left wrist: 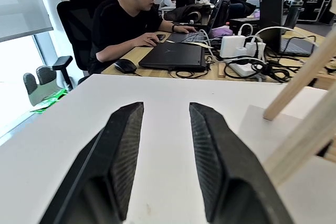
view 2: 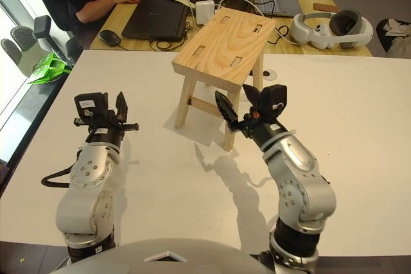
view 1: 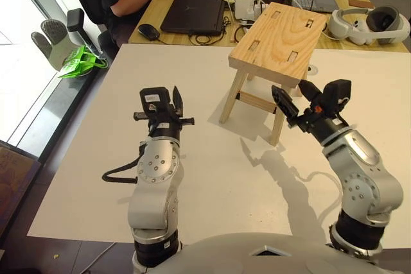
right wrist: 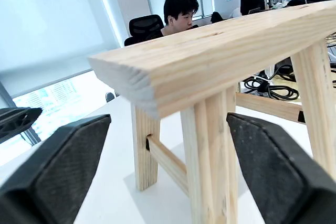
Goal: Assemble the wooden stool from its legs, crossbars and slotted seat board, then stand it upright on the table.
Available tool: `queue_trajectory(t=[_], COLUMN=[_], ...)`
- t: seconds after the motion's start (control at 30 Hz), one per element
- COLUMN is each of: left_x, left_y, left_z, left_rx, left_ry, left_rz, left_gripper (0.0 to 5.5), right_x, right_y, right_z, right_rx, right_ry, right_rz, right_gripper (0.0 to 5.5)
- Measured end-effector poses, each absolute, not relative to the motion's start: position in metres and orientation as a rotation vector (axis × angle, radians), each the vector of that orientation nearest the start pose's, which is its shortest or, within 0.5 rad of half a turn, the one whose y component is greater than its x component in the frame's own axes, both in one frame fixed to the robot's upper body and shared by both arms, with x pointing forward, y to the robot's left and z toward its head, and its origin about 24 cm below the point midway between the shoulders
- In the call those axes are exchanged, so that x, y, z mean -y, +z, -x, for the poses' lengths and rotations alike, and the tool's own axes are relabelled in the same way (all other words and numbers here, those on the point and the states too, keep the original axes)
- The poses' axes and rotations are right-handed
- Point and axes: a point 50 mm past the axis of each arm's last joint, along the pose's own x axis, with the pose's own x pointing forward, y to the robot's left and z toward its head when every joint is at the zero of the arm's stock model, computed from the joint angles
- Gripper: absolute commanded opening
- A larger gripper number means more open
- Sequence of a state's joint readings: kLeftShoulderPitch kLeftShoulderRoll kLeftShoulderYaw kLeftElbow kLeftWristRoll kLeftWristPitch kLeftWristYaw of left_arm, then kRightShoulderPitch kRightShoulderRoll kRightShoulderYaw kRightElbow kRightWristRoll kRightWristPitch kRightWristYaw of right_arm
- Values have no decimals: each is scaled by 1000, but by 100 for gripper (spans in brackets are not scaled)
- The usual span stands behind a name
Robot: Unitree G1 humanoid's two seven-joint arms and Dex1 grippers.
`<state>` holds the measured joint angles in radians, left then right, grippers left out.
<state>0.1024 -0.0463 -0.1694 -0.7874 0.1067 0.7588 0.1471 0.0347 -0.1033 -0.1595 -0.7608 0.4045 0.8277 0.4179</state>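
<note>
Plainly the wooden stool (view 2: 225, 44) stands upright on the white worktop (view 1: 212, 184), toward its far edge, with the seat board (view 1: 279, 33) on top and legs (view 1: 227, 104) and crossbars (view 1: 257, 101) fitted. The right pincer (view 1: 294, 92) is spread wide around the stool's near right leg (view 1: 277, 134), apparently not touching it. The left pincer (left wrist: 163, 109) hovers partly open, empty, well apart to the stool's left.

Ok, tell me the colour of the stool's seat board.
Seat board is pale natural wood with grain lines; best in left eye view.
</note>
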Motion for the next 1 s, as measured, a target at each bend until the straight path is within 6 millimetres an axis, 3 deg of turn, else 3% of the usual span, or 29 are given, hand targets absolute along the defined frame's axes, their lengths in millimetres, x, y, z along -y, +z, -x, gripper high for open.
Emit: queue_trajectory(t=[0.13, 0.23, 0.3, 0.4, 0.53, 1.0], left_x=[-104, -91, -92, -100, -108, -112], left_y=[110, 110, 105, 94, 86, 78], left_z=[-197, -191, -190, -192, -196, -196], left_rx=[-57, -11, -13, -56, -90, -143], left_ry=[-49, -131, -127, -78, -48, -59], left_rz=[-12, -34, -28, 15, 51, 117], left_gripper=[159, 159, 159, 159, 159, 159], right_x=[161, 173, 179, 185, 184, 185], right_y=[125, 125, 123, 98, 85, 76], right_z=[-193, -190, -192, -187, -188, -188], right_rx=[-53, 9, 27, -68, -105, -149], right_ry=[417, 249, 152, 21, -37, -103], right_rz=[-186, -146, -132, -226, -345, -434], right_gripper=[409, 409, 409, 409, 409, 409])
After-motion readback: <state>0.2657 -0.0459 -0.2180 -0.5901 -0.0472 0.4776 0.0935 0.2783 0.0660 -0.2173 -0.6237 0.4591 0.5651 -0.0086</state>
